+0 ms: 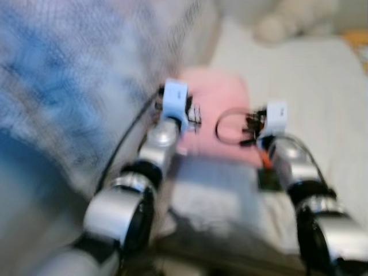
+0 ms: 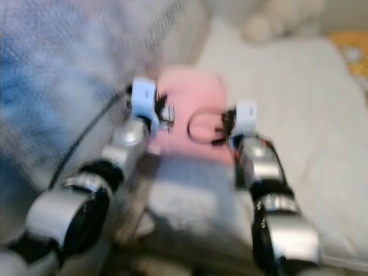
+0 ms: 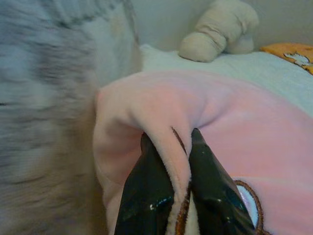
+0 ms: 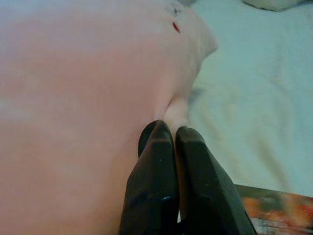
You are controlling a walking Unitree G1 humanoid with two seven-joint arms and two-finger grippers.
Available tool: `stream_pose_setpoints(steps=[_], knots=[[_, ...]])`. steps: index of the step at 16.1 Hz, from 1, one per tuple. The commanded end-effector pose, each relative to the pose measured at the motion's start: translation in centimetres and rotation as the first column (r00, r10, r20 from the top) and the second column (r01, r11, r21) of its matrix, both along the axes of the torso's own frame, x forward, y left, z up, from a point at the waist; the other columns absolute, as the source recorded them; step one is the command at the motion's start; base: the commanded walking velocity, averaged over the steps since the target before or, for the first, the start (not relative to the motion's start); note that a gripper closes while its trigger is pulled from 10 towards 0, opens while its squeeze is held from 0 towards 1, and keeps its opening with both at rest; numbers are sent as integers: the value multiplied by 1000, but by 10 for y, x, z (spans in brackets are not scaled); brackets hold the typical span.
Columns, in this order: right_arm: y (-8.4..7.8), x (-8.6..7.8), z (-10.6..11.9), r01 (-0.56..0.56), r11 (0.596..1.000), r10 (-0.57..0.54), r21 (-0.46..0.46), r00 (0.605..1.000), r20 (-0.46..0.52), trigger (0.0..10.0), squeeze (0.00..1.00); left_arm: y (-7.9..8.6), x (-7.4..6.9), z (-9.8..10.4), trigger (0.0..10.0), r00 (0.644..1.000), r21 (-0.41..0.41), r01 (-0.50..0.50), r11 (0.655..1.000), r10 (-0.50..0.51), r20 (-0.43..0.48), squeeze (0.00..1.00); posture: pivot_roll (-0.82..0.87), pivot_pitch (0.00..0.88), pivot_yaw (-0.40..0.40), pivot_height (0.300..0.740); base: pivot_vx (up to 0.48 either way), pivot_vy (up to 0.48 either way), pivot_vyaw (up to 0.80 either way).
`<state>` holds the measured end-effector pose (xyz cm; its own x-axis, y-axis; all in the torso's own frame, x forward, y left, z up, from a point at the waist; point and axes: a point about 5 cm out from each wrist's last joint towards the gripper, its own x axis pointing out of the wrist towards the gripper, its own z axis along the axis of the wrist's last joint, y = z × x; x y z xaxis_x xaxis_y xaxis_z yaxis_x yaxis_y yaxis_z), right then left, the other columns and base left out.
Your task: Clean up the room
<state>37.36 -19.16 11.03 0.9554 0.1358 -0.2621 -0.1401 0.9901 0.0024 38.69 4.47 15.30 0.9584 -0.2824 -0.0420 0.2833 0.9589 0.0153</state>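
A pink plush cushion (image 1: 215, 100) lies on the white bed (image 1: 310, 80), and both arms reach onto it. My left gripper (image 3: 171, 139) is shut on a fold of the pink cushion (image 3: 220, 112) at its near left edge. My right gripper (image 4: 173, 129) is shut on a pinch of the pink cushion (image 4: 73, 98) at its right edge, over the white sheet (image 4: 254, 98). The head views are blurred by motion.
A white and blue patterned cover (image 1: 69, 75) hangs close on the left. A beige stuffed toy (image 3: 220, 29) sits at the head of the bed, with an orange item (image 3: 291, 51) beside it. A patterned strip (image 4: 276, 213) lies under the right gripper.
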Motion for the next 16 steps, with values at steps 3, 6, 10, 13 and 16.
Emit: stream_pose_setpoints(steps=[3,6,10,13,16], knots=[[24,-14,-40,-98,991,80,-92,980,-184,10000,0,4,-11,-32,10000,989,71,-94,993,101,-105,0,38,124,-28,740,0,0,0],[44,-25,-59,-159,983,132,-89,958,-254,10000,0,19,-17,-52,10000,981,150,-118,982,138,-135,0,24,139,-40,740,0,0,0],[60,-23,-57,-176,981,152,-84,960,-234,10000,0,20,-18,-54,10000,975,55,-136,989,144,-170,0,41,124,-61,740,0,0,0],[54,-14,-44,-168,980,145,-104,969,-200,10000,0,5,-16,-42,10000,984,-12,-115,993,112,-139,0,64,93,-57,740,0,0,0],[35,-12,-39,-121,978,88,-168,978,-187,10000,0,-13,-19,-36,10000,988,-84,-79,993,67,-140,0,72,75,-56,740,0,0,0]])
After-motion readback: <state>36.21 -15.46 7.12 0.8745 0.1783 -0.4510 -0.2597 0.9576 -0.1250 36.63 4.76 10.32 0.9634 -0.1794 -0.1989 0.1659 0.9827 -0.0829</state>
